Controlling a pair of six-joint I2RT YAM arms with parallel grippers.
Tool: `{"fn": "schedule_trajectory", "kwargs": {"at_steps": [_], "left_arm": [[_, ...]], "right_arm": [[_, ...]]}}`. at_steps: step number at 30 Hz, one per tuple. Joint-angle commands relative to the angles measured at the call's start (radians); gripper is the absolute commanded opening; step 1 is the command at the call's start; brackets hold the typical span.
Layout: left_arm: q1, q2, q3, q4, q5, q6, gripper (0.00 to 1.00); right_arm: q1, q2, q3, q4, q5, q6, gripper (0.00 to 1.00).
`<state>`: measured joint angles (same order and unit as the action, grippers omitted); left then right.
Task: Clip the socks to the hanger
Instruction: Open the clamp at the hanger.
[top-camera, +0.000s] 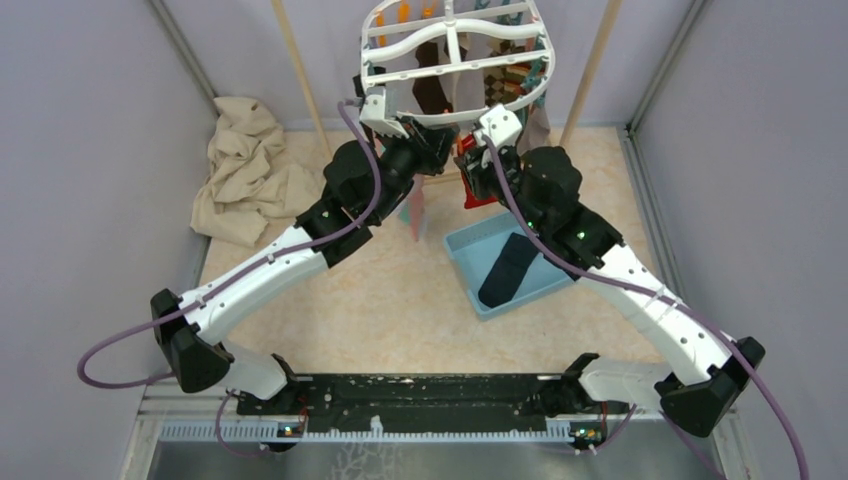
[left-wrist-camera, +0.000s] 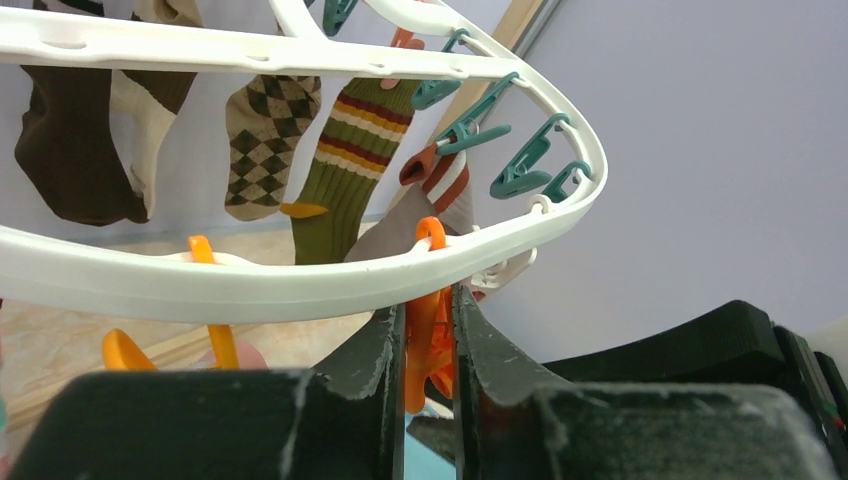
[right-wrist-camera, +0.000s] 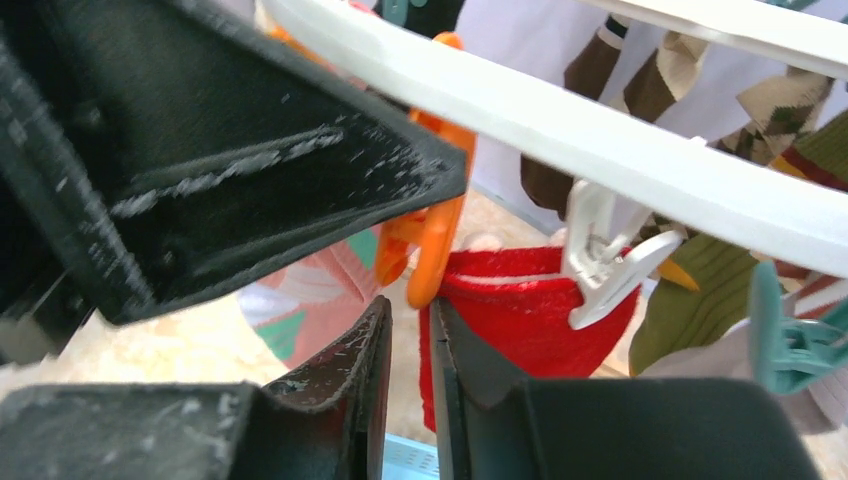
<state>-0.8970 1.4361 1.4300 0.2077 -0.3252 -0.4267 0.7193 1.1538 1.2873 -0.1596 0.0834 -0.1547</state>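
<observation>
The white oval hanger (top-camera: 455, 50) hangs at the back with several socks pegged on it. In the left wrist view its rim (left-wrist-camera: 250, 285) crosses just above my left gripper (left-wrist-camera: 428, 330), which is shut on an orange peg (left-wrist-camera: 425, 345) under that rim. My right gripper (right-wrist-camera: 410, 325) is just right of it, below the hanger rim (right-wrist-camera: 560, 130). It has let go of the red sock (right-wrist-camera: 510, 310), whose edge sits between the narrowly parted fingers. The sock's cuff touches the orange peg's tip (right-wrist-camera: 432, 270), and a white peg (right-wrist-camera: 600, 265) overlaps it. The navy-black sock (top-camera: 505, 268) lies in the blue tray.
The light blue tray (top-camera: 470, 245) sits on the floor under the right arm. A crumpled beige cloth (top-camera: 245, 170) lies at the back left. Two wooden poles (top-camera: 300, 75) stand either side of the hanger. A pink-teal sock (right-wrist-camera: 320, 300) hangs below the left gripper.
</observation>
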Motion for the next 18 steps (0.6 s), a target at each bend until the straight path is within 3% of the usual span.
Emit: {"fn": "schedule_trajectory", "kwargs": {"at_steps": [1,8,13,18], "left_arm": [[-0.007,-0.04,0.003,0.065,0.031,0.0,0.0],[-0.006,-0.073,-0.011,0.064,0.051,0.002,0.0],[-0.006,-0.101,-0.033,0.068,0.065,-0.007,0.0],[-0.006,-0.106,-0.037,0.061,0.076,-0.007,0.0]], "right_arm": [[0.019,-0.065,-0.023,-0.009,-0.105,0.012,0.25],[-0.019,-0.175,-0.062,-0.095,-0.199,0.01,0.43],[-0.23,-0.22,-0.071,-0.087,-0.425,0.11,0.44],[-0.265,-0.194,-0.066,-0.01,-0.6,0.22,0.44]]}}
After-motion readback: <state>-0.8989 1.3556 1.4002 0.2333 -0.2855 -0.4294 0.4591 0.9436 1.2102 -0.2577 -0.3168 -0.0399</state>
